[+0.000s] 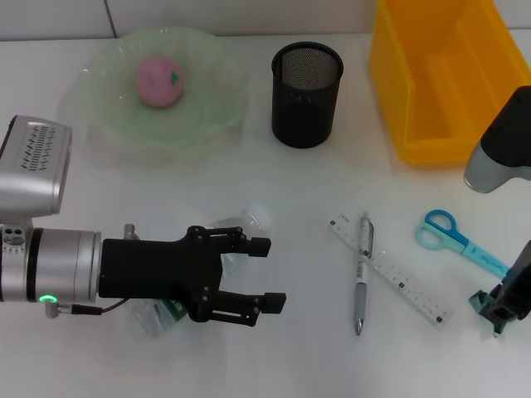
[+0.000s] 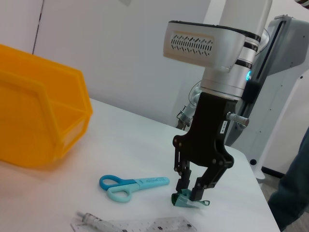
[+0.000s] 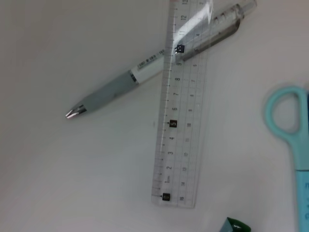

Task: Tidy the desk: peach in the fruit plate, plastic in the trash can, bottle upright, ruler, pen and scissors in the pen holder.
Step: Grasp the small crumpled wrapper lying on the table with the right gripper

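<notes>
The pink peach (image 1: 159, 80) lies in the green glass fruit plate (image 1: 108, 116) at the back left. A clear bottle (image 1: 241, 222) lies on its side at the front left, and my left gripper (image 1: 265, 274) hovers open over its body. At the front right edge, my right gripper (image 2: 189, 189) is closing on a small green piece of plastic (image 2: 186, 200) that rests on the table. The clear ruler (image 1: 406, 282) and the pen (image 1: 362, 274) lie crossed in the middle right. The blue scissors (image 1: 452, 236) lie beside them. The black mesh pen holder (image 1: 306, 95) stands at the back centre.
The yellow trash can (image 1: 431, 83) stands at the back right, behind the scissors. In the right wrist view, the ruler (image 3: 181, 121) lies over the pen (image 3: 120, 87), with a scissors handle (image 3: 289, 116) close by.
</notes>
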`<state>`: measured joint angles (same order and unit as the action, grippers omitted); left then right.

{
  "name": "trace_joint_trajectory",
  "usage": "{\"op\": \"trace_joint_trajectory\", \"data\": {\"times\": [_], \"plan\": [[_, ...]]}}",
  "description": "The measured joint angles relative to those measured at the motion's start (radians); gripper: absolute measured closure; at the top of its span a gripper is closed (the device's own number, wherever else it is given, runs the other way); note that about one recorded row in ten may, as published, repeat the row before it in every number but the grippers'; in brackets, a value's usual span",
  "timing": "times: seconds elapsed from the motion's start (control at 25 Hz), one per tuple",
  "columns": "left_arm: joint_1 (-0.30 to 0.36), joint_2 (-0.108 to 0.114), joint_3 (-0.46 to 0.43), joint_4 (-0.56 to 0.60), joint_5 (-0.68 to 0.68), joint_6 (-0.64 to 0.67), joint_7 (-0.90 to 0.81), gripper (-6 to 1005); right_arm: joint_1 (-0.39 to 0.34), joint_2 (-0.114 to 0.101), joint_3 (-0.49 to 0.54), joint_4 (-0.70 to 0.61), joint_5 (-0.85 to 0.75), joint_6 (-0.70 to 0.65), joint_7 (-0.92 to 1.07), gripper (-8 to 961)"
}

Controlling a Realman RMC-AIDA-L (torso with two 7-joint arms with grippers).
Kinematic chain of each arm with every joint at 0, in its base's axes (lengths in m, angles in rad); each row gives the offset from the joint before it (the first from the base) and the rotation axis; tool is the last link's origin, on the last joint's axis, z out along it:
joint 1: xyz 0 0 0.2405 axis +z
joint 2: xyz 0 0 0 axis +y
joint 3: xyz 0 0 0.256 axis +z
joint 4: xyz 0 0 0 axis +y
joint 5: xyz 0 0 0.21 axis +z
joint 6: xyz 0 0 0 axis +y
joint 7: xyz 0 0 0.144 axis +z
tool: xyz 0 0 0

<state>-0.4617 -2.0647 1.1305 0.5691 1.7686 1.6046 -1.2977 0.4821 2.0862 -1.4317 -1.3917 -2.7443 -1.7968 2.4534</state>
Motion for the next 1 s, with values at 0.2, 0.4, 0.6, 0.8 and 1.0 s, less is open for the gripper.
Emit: {"op": "trace_joint_trajectory", "data": {"times": [0.2,0.4,0.6,0.8,1.0], "plan": [[0.000,0.000,0.000,0.000,0.000,0.000,0.000,182,-0.001,0.000,-0.008,-0.001,0.000,0.005,-0.002,694],[0.000,0.000,0.000,0.000,0.000,0.000,0.000,183,-0.002,0.000,-0.011,-0.002,0.000,0.006,-0.005,738],[0.000,0.000,0.000,0.000,0.000,0.000,0.000,184,-0.002,-0.001,-0.011,-0.003,-0.005,0.006,-0.006,788],[0.000,0.000,-0.001,0.000,0.000,0.000,0.000,185,-0.002,-0.001,-0.011,-0.003,-0.006,0.005,-0.006,840],[0.000,0.000,-0.002,0.000,0.000,0.000,0.000,186,-0.002,-0.002,-0.011,-0.003,-0.008,0.005,-0.007,869]]}}
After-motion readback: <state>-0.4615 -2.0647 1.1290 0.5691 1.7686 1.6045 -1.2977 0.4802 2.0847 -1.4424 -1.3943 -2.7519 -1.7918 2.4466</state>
